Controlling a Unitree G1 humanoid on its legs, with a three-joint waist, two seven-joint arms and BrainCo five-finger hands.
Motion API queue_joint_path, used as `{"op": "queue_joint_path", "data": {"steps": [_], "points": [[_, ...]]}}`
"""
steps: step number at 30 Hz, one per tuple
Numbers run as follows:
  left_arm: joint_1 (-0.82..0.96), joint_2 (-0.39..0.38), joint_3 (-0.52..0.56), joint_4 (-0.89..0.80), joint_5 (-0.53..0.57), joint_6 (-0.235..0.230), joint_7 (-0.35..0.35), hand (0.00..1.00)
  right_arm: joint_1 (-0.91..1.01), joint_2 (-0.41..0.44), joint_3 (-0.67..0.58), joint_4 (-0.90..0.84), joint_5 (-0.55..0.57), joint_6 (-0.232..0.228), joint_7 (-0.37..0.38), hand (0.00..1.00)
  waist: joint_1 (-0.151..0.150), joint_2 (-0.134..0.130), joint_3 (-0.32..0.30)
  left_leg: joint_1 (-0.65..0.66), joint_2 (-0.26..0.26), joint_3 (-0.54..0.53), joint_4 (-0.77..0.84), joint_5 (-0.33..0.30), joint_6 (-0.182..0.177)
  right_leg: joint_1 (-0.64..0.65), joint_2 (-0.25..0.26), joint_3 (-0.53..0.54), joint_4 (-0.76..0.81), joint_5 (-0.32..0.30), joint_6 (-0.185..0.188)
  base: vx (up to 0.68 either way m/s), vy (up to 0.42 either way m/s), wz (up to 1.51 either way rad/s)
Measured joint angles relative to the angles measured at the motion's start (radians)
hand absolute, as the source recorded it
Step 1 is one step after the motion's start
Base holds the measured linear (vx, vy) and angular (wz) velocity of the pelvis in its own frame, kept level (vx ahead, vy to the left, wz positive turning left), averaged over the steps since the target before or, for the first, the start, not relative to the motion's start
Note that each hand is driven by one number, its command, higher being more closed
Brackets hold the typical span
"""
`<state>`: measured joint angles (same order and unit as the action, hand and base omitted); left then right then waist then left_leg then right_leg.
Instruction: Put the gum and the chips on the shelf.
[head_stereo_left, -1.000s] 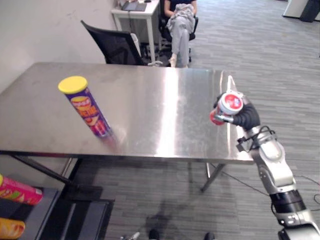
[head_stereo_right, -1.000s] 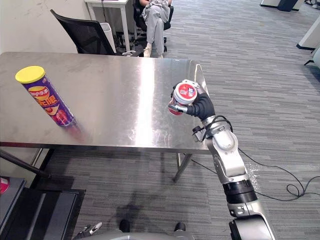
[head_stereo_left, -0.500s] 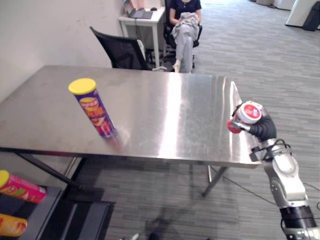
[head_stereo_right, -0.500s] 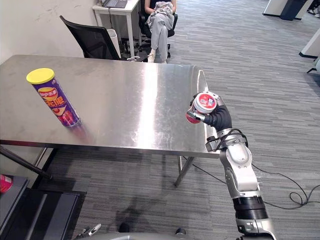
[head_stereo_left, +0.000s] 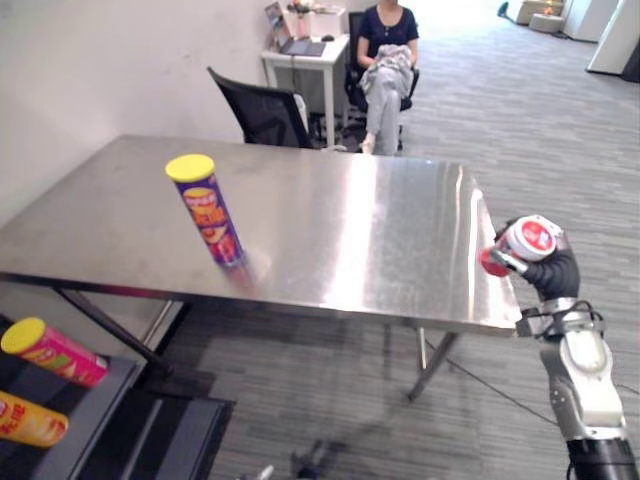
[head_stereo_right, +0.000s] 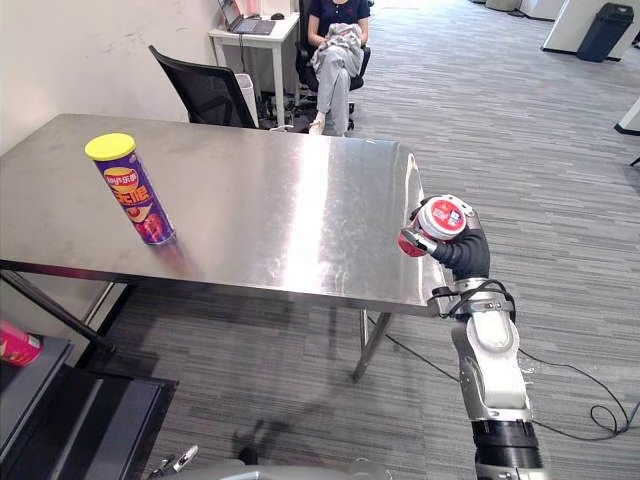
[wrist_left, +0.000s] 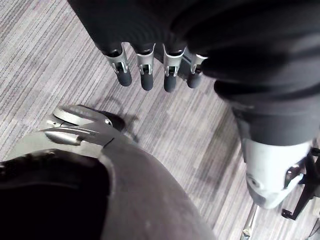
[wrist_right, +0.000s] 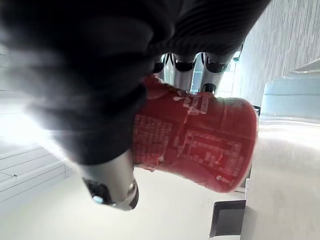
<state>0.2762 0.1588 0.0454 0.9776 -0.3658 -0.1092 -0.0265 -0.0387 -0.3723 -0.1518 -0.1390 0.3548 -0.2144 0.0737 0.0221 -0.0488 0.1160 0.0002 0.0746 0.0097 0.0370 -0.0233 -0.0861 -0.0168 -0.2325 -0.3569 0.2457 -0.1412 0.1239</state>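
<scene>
Silver fingers of my left hand (wrist_left: 145, 75) hang straight and slack, idle. Low on my left, the dark grey shelf (head_stereo_left: 97, 402) carries a pink tube (head_stereo_left: 55, 352) and an orange tube (head_stereo_left: 28, 420). My right hand (head_stereo_right: 468, 256) is curled tight round the red cylindrical gum canister with the white lid (head_stereo_right: 441, 219), held just off the corner of the steel bench (head_stereo_left: 380, 230). I'd hold that grip firm, swing clear of the bench edge, and set the canister on bare shelf beside those tubes. The purple chips tube with the yellow lid (head_stereo_left: 210, 212) stands farther out on the bench, untouched.
</scene>
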Motion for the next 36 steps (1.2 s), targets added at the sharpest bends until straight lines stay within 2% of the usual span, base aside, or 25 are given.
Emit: {"op": "queue_joint_path", "data": {"steps": [7,10,13,15,16,17,18,19,20,21,22,23,24,25,26,27,28,29,31,33,35,36], "points": [[0.002,-0.001,0.001,0.0,-0.025,0.002,-0.009,0.0,0.015,0.0,-0.008,-0.043,0.0,-0.016,0.002,1.0,-0.004,0.003,0.018,-0.033,0.011,-0.02,0.015,0.002,-0.004,-0.013,0.014,-0.009,0.002,-0.001,-0.003,-0.02,-0.032,0.05],[-0.006,-0.001,0.005,-0.001,-0.05,0.003,-0.022,0.0,0.012,0.0,0.006,-0.044,0.005,-0.017,0.009,1.0,0.008,0.005,0.025,-0.061,0.018,-0.053,0.065,0.005,-0.008,-0.002,0.026,-0.037,-0.001,0.006,-0.007,0.07,-0.042,0.28],[-0.007,-0.015,0.021,-0.005,-0.062,-0.002,-0.027,0.0,-0.035,0.001,0.05,-0.04,0.016,-0.016,0.039,1.0,0.018,0.023,0.051,-0.092,0.033,-0.08,0.113,0.005,-0.008,0.021,0.051,-0.063,-0.02,0.01,-0.021,-0.01,-0.075,0.28],[-0.005,-0.038,0.037,-0.004,-0.064,-0.012,-0.024,0.0,-0.082,0.001,0.094,-0.02,0.016,-0.017,0.05,1.0,0.035,0.047,0.067,-0.11,0.054,-0.062,0.144,0.001,-0.004,0.024,0.068,-0.073,-0.016,-0.004,-0.048,-0.08,-0.064,0.13],[-0.004,-0.043,0.04,-0.004,-0.067,-0.012,-0.023,0.0,-0.089,0.001,0.101,-0.008,0.016,-0.017,0.053,1.0,0.038,0.053,0.069,-0.118,0.062,-0.038,0.145,-0.006,0.009,0.024,0.072,-0.078,-0.012,-0.01,-0.05,-0.13,-0.061,0.23],[0.001,-0.051,0.041,-0.004,-0.098,-0.012,-0.023,0.0,-0.097,0.001,0.111,0.008,0.016,-0.017,0.06,1.0,0.047,0.068,0.073,-0.12,0.082,0.014,0.143,-0.035,0.07,0.027,0.078,-0.095,0.0,-0.023,-0.054,-0.12,-0.086,0.22],[0.006,-0.053,0.042,-0.003,-0.106,-0.012,-0.023,0.0,-0.096,0.002,0.117,0.011,0.016,-0.017,0.061,1.0,0.051,0.08,0.076,-0.122,0.091,0.047,0.14,-0.045,0.114,0.027,0.082,-0.097,0.004,-0.026,-0.056,-0.09,-0.112,0.59],[0.01,-0.054,0.044,0.003,-0.12,-0.012,-0.025,0.0,-0.094,0.002,0.125,0.011,0.015,-0.021,0.068,1.0,0.039,0.065,0.07,-0.126,0.104,0.131,0.121,-0.085,0.227,0.029,0.089,-0.076,-0.015,-0.029,-0.065,-0.07,-0.134,1.07],[0.003,-0.057,0.062,0.013,-0.121,-0.013,-0.03,0.0,-0.091,-0.005,0.109,0.01,0.015,-0.041,0.067,1.0,0.016,0.048,0.071,-0.14,0.134,0.231,0.151,-0.098,0.224,0.035,0.067,-0.122,-0.04,-0.018,-0.089,-0.08,-0.089,1.28],[0.002,-0.06,0.063,0.013,-0.119,-0.013,-0.033,0.0,-0.089,-0.007,0.093,0.01,0.014,-0.049,0.066,1.0,0.01,0.056,0.067,-0.165,0.159,0.271,0.201,-0.088,0.212,0.031,0.055,-0.159,-0.03,-0.019,-0.094,-0.07,-0.057,1.31],[0.005,-0.064,0.066,0.019,-0.117,-0.013,-0.04,0.0,-0.083,-0.002,0.064,0.01,0.013,-0.053,0.06,1.0,0.009,0.068,0.061,-0.19,0.192,0.341,0.313,-0.069,0.219,0.02,0.027,-0.207,0.011,-0.027,-0.099,-0.01,-0.01,1.1],[0.021,-0.079,0.079,0.018,-0.113,-0.013,-0.045,0.0,-0.077,-0.01,0.041,0.009,0.01,-0.054,0.058,1.0,0.01,0.087,0.05,-0.182,0.201,0.403,0.387,0.018,0.238,0.018,0.012,-0.247,0.059,-0.049,-0.085,0.05,-0.03,1.22],[0.026,-0.085,0.077,0.016,-0.11,-0.015,-0.047,0.0,-0.071,-0.017,0.025,0.006,0.009,-0.057,0.054,1.0,0.001,0.102,0.042,-0.193,0.187,0.424,0.367,0.038,0.212,0.017,-0.002,-0.265,0.082,-0.063,-0.079,0.01,-0.041,1.45],[0.03,-0.088,0.068,0.009,-0.1,-0.022,-0.054,0.0,-0.053,-0.03,-0.002,0.007,0.009,-0.056,0.052,1.0,-0.006,0.088,0.04,-0.194,0.149,0.437,0.296,0.105,0.215,0.018,-0.027,-0.292,0.075,-0.078,-0.082,-0.03,-0.04,1.53],[0.034,-0.072,0.075,0.009,-0.095,-0.027,-0.062,0.0,-0.033,-0.034,-0.021,0.008,0.009,-0.056,0.052,1.0,-0.004,0.064,0.026,-0.164,0.092,0.408,0.152,0.191,0.194,0.023,-0.058,-0.334,0.039,-0.072,-0.088,-0.05,0.019,1.47],[0.034,-0.07,0.083,0.019,-0.091,-0.027,-0.066,0.0,-0.029,-0.031,-0.037,0.009,0.009,-0.054,0.057,1.0,0.006,0.055,0.031,-0.155,0.097,0.432,0.172,0.155,0.188,0.04,-0.061,-0.383,0.018,-0.053,-0.086,-0.03,0.003,1.18],[0.051,-0.075,0.089,0.034,-0.091,-0.025,-0.067,0.0,-0.025,-0.029,-0.04,0.01,0.011,-0.054,0.059,1.0,0.008,0.056,0.03,-0.138,0.127,0.471,0.236,0.096,0.164,0.049,-0.067,-0.421,0.025,-0.041,-0.079,-0.02,-0.003,1.0],[0.06,-0.081,0.089,0.049,-0.091,-0.025,-0.069,0.0,-0.018,-0.031,-0.042,0.01,0.014,-0.055,0.058,1.0,0.003,0.057,0.029,-0.109,0.136,0.482,0.242,0.083,0.149,0.06,-0.077,-0.45,0.026,-0.041,-0.079,-0.06,0.003,1.01],[0.075,-0.088,0.092,0.06,-0.093,-0.029,-0.079,0.0,0.001,-0.035,-0.048,0.01,0.017,-0.055,0.057,1.0,0.004,0.06,0.028,-0.068,0.142,0.497,0.216,0.081,0.136,0.065,-0.092,-0.489,0.028,-0.034,-0.068,-0.07,0.09,0.75],[0.08,-0.097,0.09,0.084,-0.093,-0.044,-0.091,0.0,0.006,-0.034,-0.048,0.01,0.017,-0.055,0.047,1.0,0.003,0.073,0.018,-0.067,0.111,0.497,0.147,0.088,0.123,0.059,-0.108,-0.525,0.027,-0.021,-0.046,-0.08,0.149,0.56],[0.082,-0.098,0.088,0.089,-0.091,-0.055,-0.091,0.0,0.008,-0.034,-0.047,0.01,0.016,-0.055,0.043,1.0,0.004,0.074,0.015,-0.067,0.089,0.495,0.102,0.087,0.115,0.059,-0.113,-0.545,0.014,-0.004,-0.024,-0.08,0.171,0.41],[0.082,-0.097,0.084,0.089,-0.089,-0.058,-0.089,0.0,0.008,-0.034,-0.047,0.01,0.016,-0.055,0.042,1.0,0.004,0.076,0.014,-0.067,0.083,0.496,0.078,0.074,0.097,0.057,-0.113,-0.555,0.013,0.007,-0.018,-0.08,0.188,0.34]]}}
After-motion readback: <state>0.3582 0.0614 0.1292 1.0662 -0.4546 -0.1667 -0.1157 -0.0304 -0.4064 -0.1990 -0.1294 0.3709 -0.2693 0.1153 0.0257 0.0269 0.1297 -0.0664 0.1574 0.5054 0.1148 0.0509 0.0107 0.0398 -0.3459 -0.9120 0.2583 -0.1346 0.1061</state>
